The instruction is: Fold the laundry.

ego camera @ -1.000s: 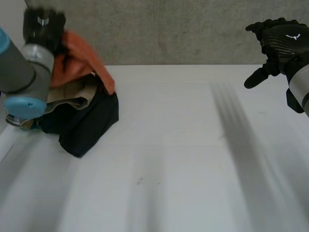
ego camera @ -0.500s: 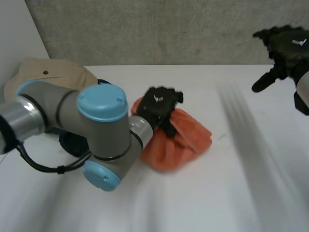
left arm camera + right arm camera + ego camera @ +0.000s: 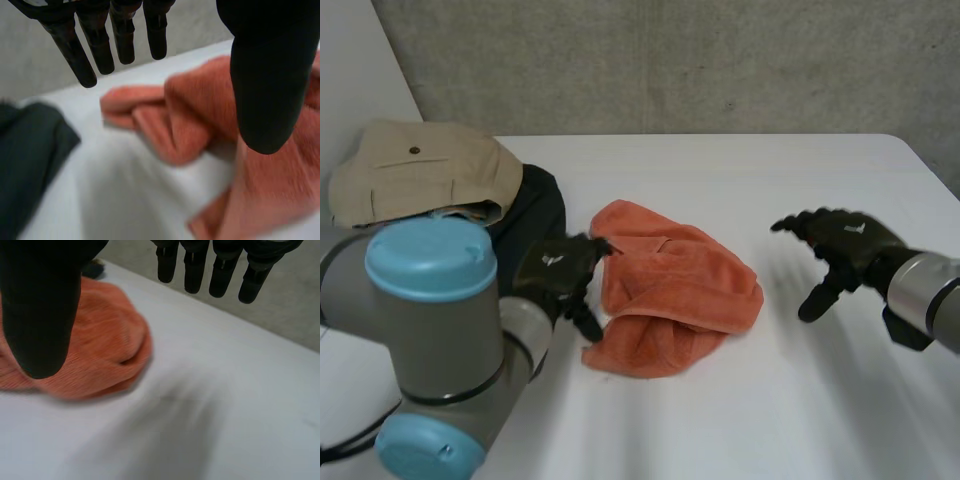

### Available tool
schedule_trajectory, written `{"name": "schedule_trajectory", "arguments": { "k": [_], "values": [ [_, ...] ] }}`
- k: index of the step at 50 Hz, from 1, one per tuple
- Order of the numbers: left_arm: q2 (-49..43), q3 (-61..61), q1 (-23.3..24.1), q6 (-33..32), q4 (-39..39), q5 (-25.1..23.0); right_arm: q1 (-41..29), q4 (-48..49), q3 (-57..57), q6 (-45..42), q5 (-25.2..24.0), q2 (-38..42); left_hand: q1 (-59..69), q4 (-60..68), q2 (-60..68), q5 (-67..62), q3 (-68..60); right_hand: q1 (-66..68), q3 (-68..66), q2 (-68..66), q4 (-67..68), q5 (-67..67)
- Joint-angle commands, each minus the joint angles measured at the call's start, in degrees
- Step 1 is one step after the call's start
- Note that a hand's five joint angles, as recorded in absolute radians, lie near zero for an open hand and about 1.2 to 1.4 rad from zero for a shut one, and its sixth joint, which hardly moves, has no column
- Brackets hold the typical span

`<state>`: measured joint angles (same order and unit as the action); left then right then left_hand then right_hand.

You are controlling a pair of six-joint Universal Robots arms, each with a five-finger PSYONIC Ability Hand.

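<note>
Orange towel (image 3: pixel 672 290), crumpled in a loose heap with folds and a rolled edge, lying on the white surface (image 3: pixel 750 420) about midway between the two arms. Left robot hand (image 3: pixel 558 272) sits at the towel's edge on the side facing the pile of clothes; fingers straight and spread, thumb apart from them, nothing gripped. Cannot tell from the head view whether it touches the cloth. In the left wrist view the same robot hand (image 3: pixel 100 47) has its fingertips above the surface, with the towel (image 3: pixel 200 115) beneath the thumb and reaching out past the fingertips. Right robot hand (image 3: pixel 842 245) is held clear of the towel on its other side, fingers extended and relaxed, holding nothing; its wrist view shows the robot hand (image 3: pixel 42 310) with the towel (image 3: pixel 102 352) under the thumb and bare surface below the fingers. Behind the left arm (image 3: pixel 430 330): a beige garment (image 3: pixel 420 170) lying on top of a dark garment (image 3: pixel 540 210), both near the towel but not overlapping it. Grey concrete wall (image 3: pixel 720 60) beyond the surface's far edge.
</note>
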<state>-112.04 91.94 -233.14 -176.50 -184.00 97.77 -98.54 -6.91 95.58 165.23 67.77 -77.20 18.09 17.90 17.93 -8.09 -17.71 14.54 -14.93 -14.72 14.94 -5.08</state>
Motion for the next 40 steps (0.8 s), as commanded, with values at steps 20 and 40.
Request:
{"name": "schedule_trajectory", "arguments": {
  "k": [20,40],
  "values": [
    [-15.6,-10.6,-3.9,10.7,2.1,-10.1,-6.3,18.4,1.9,0.0,0.0,15.1,61.9,62.1,62.0,-61.9,-62.3,10.2,-9.8,-10.0,9.8,-9.6],
    [15.3,-17.6,-5.8,3.8,0.5,-9.3,-9.7,9.7,-13.7,0.0,7.0,-4.1,61.9,62.1,62.1,-61.9,-62.3,65.5,-65.1,-65.3,65.1,-64.9]
  ]
}}
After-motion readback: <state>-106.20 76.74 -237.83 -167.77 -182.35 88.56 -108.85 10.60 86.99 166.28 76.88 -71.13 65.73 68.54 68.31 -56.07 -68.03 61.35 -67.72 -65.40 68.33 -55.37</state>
